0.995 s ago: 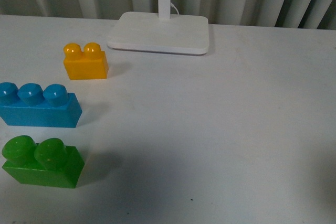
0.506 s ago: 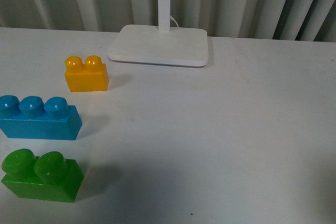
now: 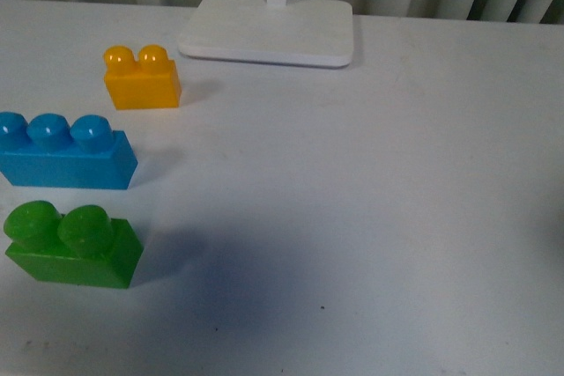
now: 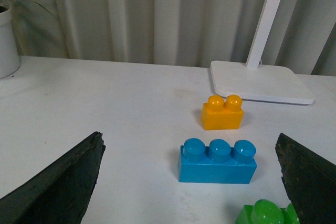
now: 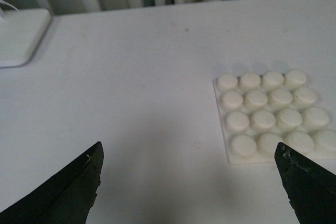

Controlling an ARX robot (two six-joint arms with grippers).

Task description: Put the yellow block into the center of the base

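Reaching for the yellow block [image 3: 142,78] is judged the step in hand: it stands upright on the surface [image 3: 352,200] at the far left, while the base [image 5: 273,116] lies flat ahead of the right tool [image 5: 189,146], whose jaws are spread wide and empty. The left tool [image 4: 189,139], likewise wide and empty, should pass above the blue brick [image 4: 217,161], descend squarely and close on the block's flat sides beneath the studs. The green brick [image 3: 72,246] sits nearest the robot and the lamp stand [image 3: 267,30] near behind the block; clear both.
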